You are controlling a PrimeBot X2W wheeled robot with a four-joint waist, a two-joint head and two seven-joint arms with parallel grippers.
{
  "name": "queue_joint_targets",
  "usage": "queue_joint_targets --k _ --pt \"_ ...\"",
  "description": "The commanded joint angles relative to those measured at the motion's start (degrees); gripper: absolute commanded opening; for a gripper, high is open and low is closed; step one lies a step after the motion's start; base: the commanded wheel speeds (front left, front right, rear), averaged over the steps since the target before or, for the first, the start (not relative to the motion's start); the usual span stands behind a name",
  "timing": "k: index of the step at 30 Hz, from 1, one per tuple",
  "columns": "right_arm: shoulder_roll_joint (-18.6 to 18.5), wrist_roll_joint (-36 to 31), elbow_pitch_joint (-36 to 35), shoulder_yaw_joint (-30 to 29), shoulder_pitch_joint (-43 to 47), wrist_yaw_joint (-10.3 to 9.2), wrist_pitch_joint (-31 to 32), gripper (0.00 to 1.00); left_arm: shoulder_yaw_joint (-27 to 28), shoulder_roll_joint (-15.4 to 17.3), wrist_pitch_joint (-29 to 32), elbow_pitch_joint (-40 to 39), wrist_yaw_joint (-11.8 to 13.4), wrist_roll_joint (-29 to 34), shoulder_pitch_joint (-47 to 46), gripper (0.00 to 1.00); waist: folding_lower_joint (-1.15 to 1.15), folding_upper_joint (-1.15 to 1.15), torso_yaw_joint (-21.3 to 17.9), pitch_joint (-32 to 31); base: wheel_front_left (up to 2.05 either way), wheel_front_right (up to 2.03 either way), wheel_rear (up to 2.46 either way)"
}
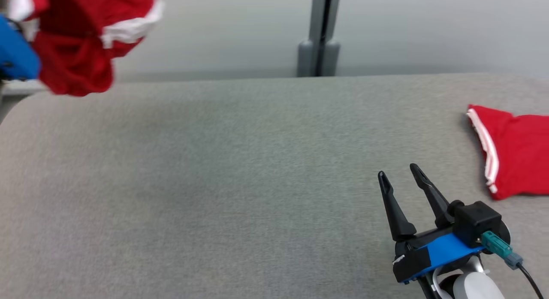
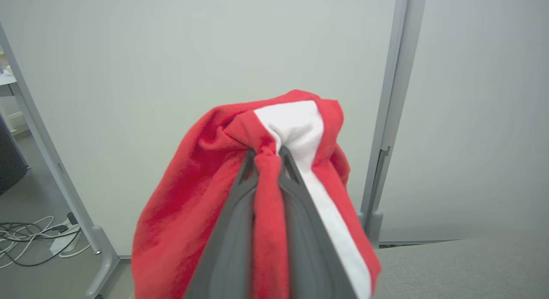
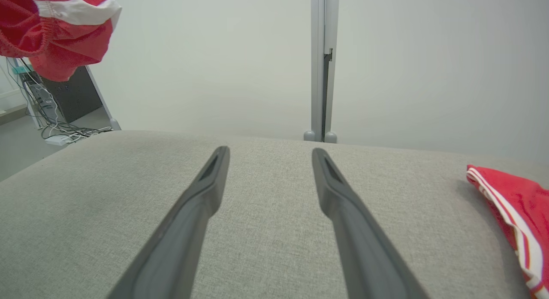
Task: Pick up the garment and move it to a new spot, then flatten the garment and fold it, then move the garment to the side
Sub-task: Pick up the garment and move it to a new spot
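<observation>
You're looking at soft, fuzzy red cloth with a smoother white band on the garment (image 2: 184,213). The worktop (image 1: 214,183) is grey woven fabric, matt and slightly rough. The right gripper (image 1: 398,170) has fingers (image 3: 343,221) of dark matt plastic. At the worktop's right edge, the second garment (image 1: 519,153) is the same red cloth.

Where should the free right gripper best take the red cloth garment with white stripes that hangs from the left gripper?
Probably the white-banded edge of the red garment, approached from the right: it is on the side nearer the open right gripper, though the band runs up to the left gripper's pinch.
</observation>
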Motion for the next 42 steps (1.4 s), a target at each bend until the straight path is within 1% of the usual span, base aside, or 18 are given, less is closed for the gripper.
queue_joint_targets --k 1,7,11,14,16,20,25,27,28,29,30,33,36,39,42 --pt "0.24 0.25 0.06 0.13 0.42 0.01 -0.27 1.0 -0.24 -0.59 0.24 -0.3 -0.25 -0.56 -0.58 0.0 0.02 0.0 -2.36 -2.2 0.0 0.0 0.0" --pt "0.49 0.4 0.11 1.27 -0.19 0.01 0.01 1.0 -5.27 -5.07 3.87 -6.27 -1.89 -3.04 -0.17 0.0 0.02 0.0 -6.45 -3.15 0.0 0.0 0.0" --pt "0.63 0.65 0.25 2.27 -0.98 0.01 0.28 1.0 -9.27 -7.82 5.48 -8.02 -2.85 -4.36 1.86 0.0 0.02 0.0 -9.54 -2.45 0.0 0.0 0.0" --pt "0.69 1.08 0.48 3.33 -1.97 0.01 0.21 1.0 -12.03 -9.61 5.78 -7.78 -3.4 -5.1 3.6 0.0 0.02 0.0 -11.81 -1.76 0.0 0.0 0.0" --pt "0.71 1.13 0.74 3.96 -2.67 0.01 0.05 1.0 -13.68 -10.48 5.84 -6.76 -3.53 -5.32 5.28 0.0 0.02 0.0 -13.22 -1.24 0.0 0.0 0.0" --pt "0.78 1.42 1.23 4.94 -4.1 0.01 -0.54 1.0 -16.23 -11.17 4.76 -2.89 -4.01 -5.45 8.82 0.0 0.02 0.0 -15.54 -0.1 0.0 0.0 0.0" --pt "0.88 1.65 1.99 5.39 -5.07 0.01 -1.31 1.0 -20.0 -11.53 1.89 5.07 -4.44 -3.07 13.42 0.0 0.02 0.0 -16.86 0.93 0.0 0.0 0.0" --pt "0.91 1.74 2.23 5.39 -5.18 0.01 -1.57 1.0 -21.33 -12.37 0.04 8.98 -4.5 -2.37 15.13 0.0 0.02 0.0 -16.98 1.15 0.0 0.0 0.0" --pt "0.92 1.77 2.32 5.23 -5.3 0.01 -1.7 1.0 -22.08 -12.68 -0.77 10.91 -4.53 -1.58 15.66 0.2 0.02 0.0 -16.86 1.33 0.0 0.0 0.0" --pt "0.92 1.78 2.44 4.96 -5.38 0.01 -1.83 1.0 -22.73 -13.21 -1.49 12.73 -4.52 -1.41 16.14 0.87 0.02 0.0 -16.63 1.44 0.0 0.0 0.0" --pt "0.93 1.71 2.49 4.73 -5.4 0.01 -1.91 1.0 -23.12 -13.84 -2.23 14.44 -4.57 -1.31 16.44 1.0 0.02 0.0 -16.24 1.56 0.0 0.0 0.0" --pt "0.94 1.21 2.47 3.74 -5.47 0.01 -1.56 1.0 -24.2 -15.4 -4.73 18.59 -4.63 -0.77 16.58 1.0 0.02 0.0 -14.87 1.56 0.0 0.0 0.0" --pt "0.91 0.85 2.05 2.5 -5.33 0.01 -1.54 1.0 -24.31 -17.23 -8.26 20.43 -4.76 -1.09 16.68 1.0 0.02 0.0 -12.98 1.2 0.0 0.0 0.0" --pt "0.78 0.35 1.51 0.91 -4.36 0.01 -1.25 1.0 -22.15 -19.19 -14.45 19.8 -4.9 -3.29 17.36 1.0 0.02 0.0 -10.56 0.62 0.0 0.0 0.0" --pt "0.75 -0.23 0.75 -0.68 -3.29 0.01 -0.91 1.0 -20.15 -19.77 -22.33 18.33 -4.9 -3.89 18.68 1.0 0.02 0.0 -8.04 0.01 0.0 0.0 0.0"
